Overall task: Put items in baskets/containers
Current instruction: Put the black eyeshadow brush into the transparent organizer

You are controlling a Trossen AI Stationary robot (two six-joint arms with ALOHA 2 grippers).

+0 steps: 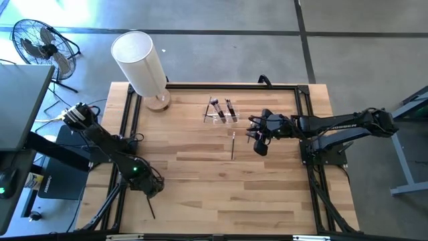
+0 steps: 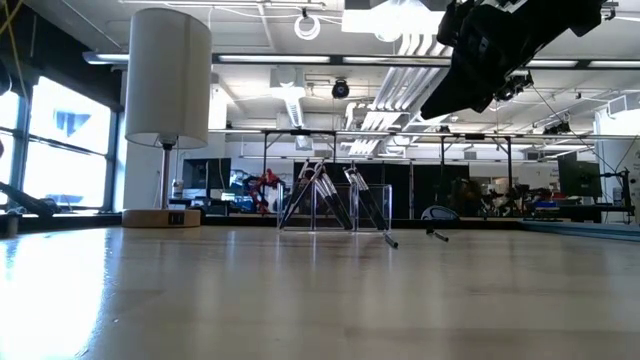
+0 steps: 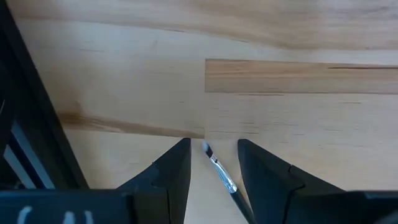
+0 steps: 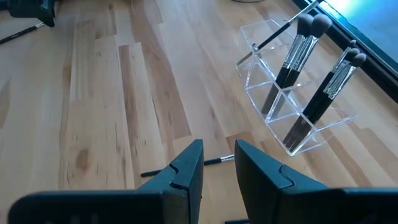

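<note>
The clear plastic holder (image 1: 222, 115) (image 4: 292, 93) (image 2: 335, 205) stands on the far middle of the table. Several dark-handled brushes (image 4: 298, 50) lean upright in its compartments. One loose brush (image 1: 233, 144) (image 4: 158, 172) lies flat on the wood near it. My right gripper (image 1: 256, 137) (image 4: 217, 146) hovers open, high above that brush and right of the holder. Another brush (image 3: 217, 169) (image 1: 150, 207) lies on the table at the near left. My left gripper (image 3: 213, 143) (image 1: 152, 189) is low over it, open, with one finger on either side and no visible touch.
A white cylindrical lamp (image 1: 140, 63) (image 2: 168, 80) on a wooden base stands at the far left corner. Black frame rails (image 1: 127, 120) run along the table's left, far and right sides. A fan (image 1: 40, 43) stands off the table. Bare wood (image 1: 221, 194) fills the near middle.
</note>
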